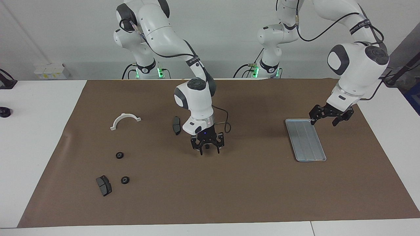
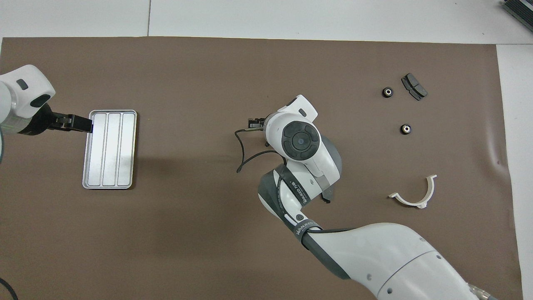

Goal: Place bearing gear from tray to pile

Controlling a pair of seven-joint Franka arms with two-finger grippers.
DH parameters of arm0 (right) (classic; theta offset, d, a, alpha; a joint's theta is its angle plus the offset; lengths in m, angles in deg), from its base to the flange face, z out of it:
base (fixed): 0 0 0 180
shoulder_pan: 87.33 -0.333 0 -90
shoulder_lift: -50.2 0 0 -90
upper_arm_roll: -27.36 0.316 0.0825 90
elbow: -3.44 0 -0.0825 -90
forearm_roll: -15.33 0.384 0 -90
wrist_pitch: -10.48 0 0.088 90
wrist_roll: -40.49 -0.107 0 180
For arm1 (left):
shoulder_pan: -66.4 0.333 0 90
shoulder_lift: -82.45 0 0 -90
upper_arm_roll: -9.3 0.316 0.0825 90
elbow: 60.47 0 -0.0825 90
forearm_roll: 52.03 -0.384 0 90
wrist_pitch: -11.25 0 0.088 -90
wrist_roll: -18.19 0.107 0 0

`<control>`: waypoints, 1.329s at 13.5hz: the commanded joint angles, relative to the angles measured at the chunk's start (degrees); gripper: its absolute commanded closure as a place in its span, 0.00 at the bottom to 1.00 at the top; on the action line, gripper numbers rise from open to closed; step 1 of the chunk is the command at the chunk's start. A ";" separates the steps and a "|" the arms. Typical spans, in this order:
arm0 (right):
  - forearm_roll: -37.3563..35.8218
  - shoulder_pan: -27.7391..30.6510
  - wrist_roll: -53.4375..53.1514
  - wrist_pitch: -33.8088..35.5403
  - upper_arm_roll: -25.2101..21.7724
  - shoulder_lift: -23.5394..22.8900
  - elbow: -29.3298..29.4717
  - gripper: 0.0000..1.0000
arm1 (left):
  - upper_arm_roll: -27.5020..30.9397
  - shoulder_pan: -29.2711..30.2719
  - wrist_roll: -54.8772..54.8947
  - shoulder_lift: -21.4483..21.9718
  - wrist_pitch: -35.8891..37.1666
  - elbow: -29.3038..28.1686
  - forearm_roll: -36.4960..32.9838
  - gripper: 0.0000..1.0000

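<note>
The tray (image 1: 305, 140) lies bare. In the facing view the left gripper (image 1: 329, 115) hovers at its 1 o'clock, fingers spread and empty. The right gripper (image 1: 209, 149) hangs mid-table, fingers apart. The dark lump between them may be the gear, though that is unclear. The pile (image 1: 120, 155) sits at its 8 o'clock. The gears look small, stiff and light, best pinched across the rim.

A white half-ring (image 1: 125, 120), two dark brake pads (image 1: 104, 185) (image 1: 176, 125), apparently flat on brown paper (image 1: 229, 190).
</note>
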 commanded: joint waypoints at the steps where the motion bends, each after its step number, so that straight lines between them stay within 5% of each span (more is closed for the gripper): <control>1: -0.39 -0.89 -0.88 5.00 -0.31 1.07 -1.25 0.30 | -0.17 -0.62 0.48 2.39 10.55 5.36 -1.50 0.00; 5: -0.66 -1.60 -0.71 8.19 -0.23 2.22 -2.48 0.45 | 0.00 -0.53 -2.94 4.06 19.64 11.19 2.54 0.00; 11: -0.66 -2.04 -0.71 9.95 -0.23 3.01 -3.88 0.61 | -0.26 0.17 -2.95 7.32 18.51 8.29 2.46 0.00; 18: -0.66 -1.69 -0.79 9.77 -0.31 2.92 -3.80 0.93 | -0.26 -0.62 -2.77 6.61 24.22 13.83 1.32 0.00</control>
